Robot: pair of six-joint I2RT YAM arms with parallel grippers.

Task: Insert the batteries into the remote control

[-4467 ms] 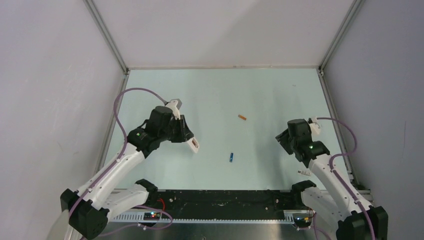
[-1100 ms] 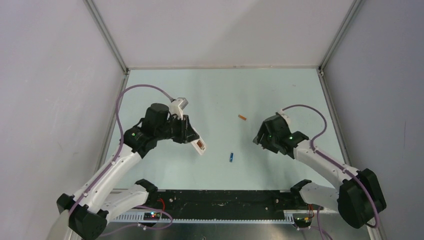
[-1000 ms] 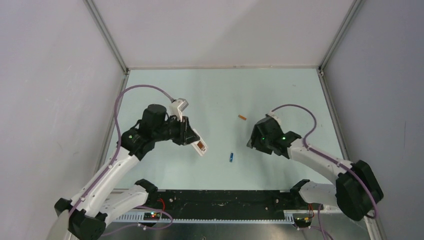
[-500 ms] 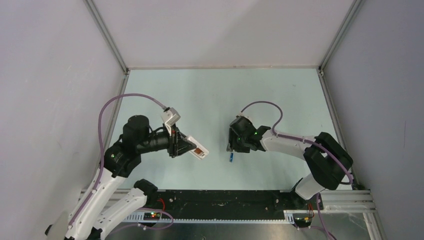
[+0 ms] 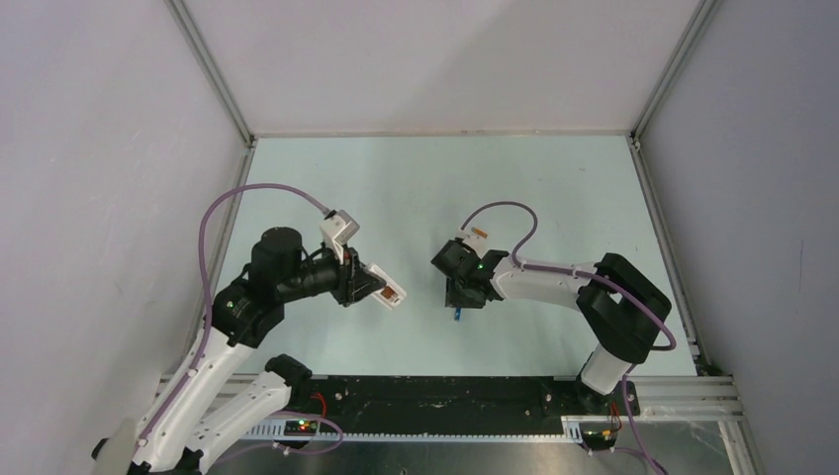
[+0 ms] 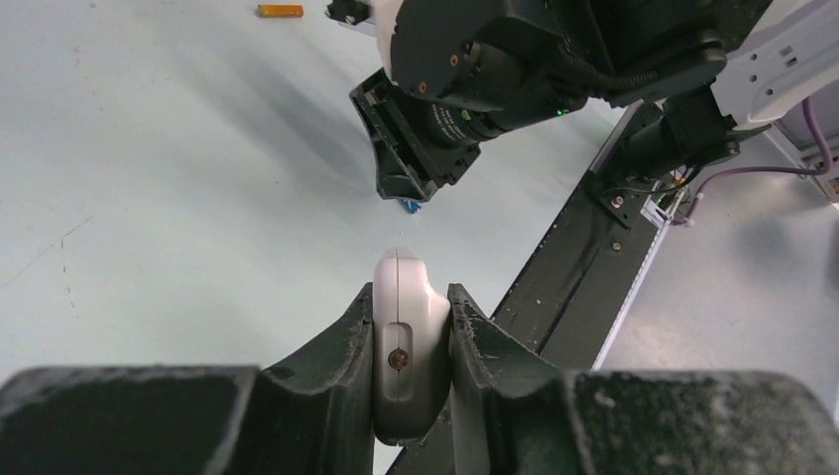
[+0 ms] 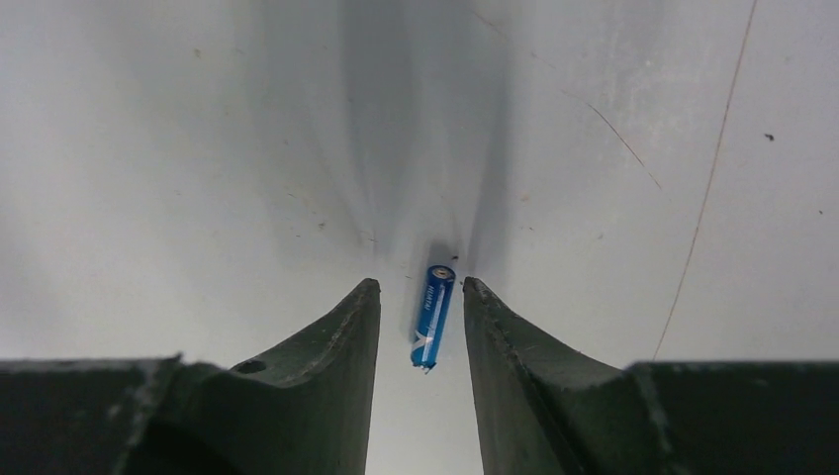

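Observation:
My left gripper (image 5: pixel 364 285) is shut on the white remote control (image 5: pixel 389 293) and holds it on edge above the table; the left wrist view shows the remote's (image 6: pixel 409 346) narrow end pinched between my fingers. The blue battery (image 5: pixel 458 315) lies on the table. My right gripper (image 5: pixel 461 297) is open and low over it; in the right wrist view my fingers straddle the blue battery (image 7: pixel 432 315) with small gaps on both sides. The orange battery (image 6: pixel 280 11) lies further back on the table. The right gripper (image 6: pixel 406 173) also shows in the left wrist view.
A black rail (image 5: pixel 445 396) runs along the table's near edge, also in the left wrist view (image 6: pixel 594 267). Grey walls with metal posts (image 5: pixel 213 74) enclose the pale green table (image 5: pixel 416 188) on three sides. The right arm's purple cable (image 5: pixel 505 210) loops above its wrist.
My right arm has swung left across the table and come down over the blue battery. My left arm has turned with the remote, which now points toward the right gripper.

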